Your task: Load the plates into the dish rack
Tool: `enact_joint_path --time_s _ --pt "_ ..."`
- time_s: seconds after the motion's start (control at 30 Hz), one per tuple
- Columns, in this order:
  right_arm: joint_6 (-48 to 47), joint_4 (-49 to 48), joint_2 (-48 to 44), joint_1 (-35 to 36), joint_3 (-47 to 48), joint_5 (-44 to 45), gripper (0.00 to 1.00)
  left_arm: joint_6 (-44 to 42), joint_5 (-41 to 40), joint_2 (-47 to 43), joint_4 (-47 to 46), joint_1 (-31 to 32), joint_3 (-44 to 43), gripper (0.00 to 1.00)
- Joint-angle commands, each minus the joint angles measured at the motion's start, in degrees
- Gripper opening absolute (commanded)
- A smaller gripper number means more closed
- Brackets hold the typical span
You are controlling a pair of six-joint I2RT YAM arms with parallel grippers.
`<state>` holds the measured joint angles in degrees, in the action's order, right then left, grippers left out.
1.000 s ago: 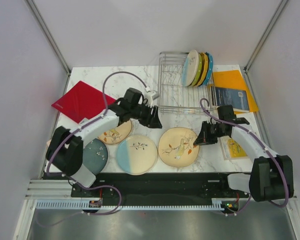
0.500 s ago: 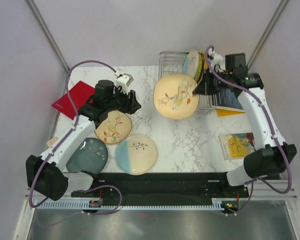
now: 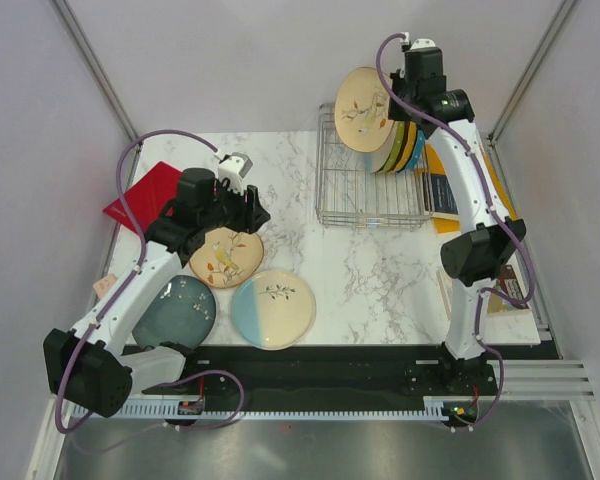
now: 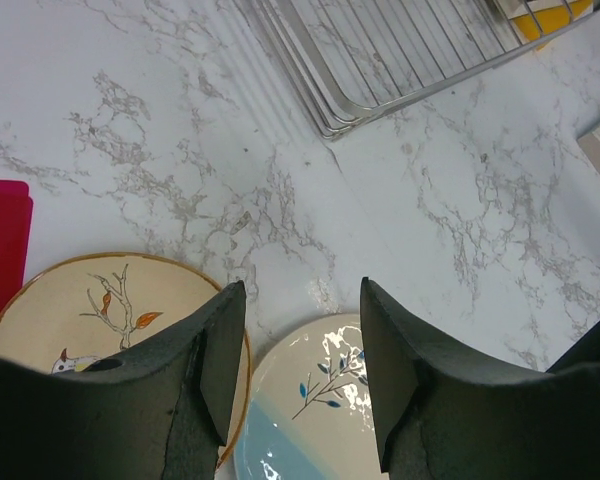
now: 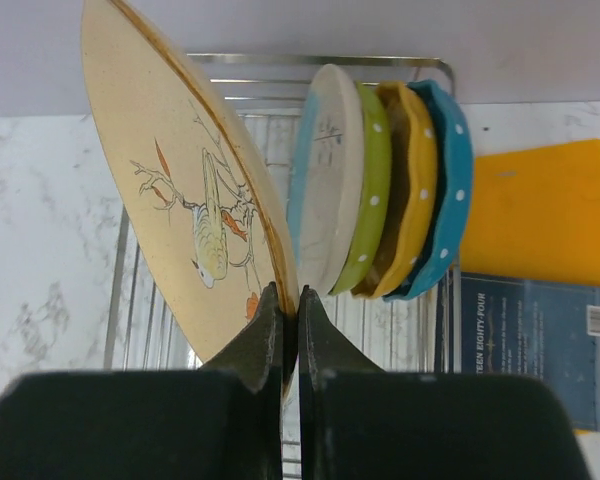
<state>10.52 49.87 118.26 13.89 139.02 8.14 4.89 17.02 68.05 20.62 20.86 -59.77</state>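
My right claw (image 5: pixel 288 300) is closed tight on the lower rim of a round cream plate with a bird-and-branch drawing (image 5: pixel 190 200). The jaws pinch only the edge, so the plate stands on its rim and leans a little to the left. I think this is the posture it needs to go into an upright slot. I hold it raised above the far side of the silver wire dish rack (image 5: pixel 145 300), just left of four plates standing in the rack (image 5: pixel 365 190). These fill the right end, so I judge the free slot beside them is the aim. The way down must be straight, or the rims may knock.

My left claw (image 4: pixel 302 300) is about half open and has hold of nothing. It hangs well above the white marble table (image 4: pixel 430 200), above the gap between a second cream bird plate (image 4: pixel 100 310) and a half light-blue, half cream plate (image 4: pixel 320 410), probably ready for the next pick. A dark teal speckled plate (image 3: pixel 174 312) lies flat at the near left, just beside them. These three are not yet loaded.
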Motion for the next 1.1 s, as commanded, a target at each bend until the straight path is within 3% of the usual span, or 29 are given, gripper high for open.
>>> enact_joint_path --time_s 0.0,0.1,0.33,1.07 --pt "4.95 -10.47 -2.24 4.65 4.07 21.38 0.0 0.3 0.91 -1.43 -1.11 -0.82 1.14 0.56" --pt "2.93 -12.42 -0.76 6.93 5.29 32.14 0.0 1.0 1.44 -1.43 -1.72 -1.09 2.02 0.56" --pt "-1.03 -16.82 2.15 8.17 5.21 40.62 0.0 1.71 2.14 -1.96 -2.52 -1.53 3.78 0.56" --pt "-8.94 -22.18 13.93 8.78 6.44 49.16 0.0 2.59 3.02 -2.31 -3.04 -3.28 5.98 0.56"
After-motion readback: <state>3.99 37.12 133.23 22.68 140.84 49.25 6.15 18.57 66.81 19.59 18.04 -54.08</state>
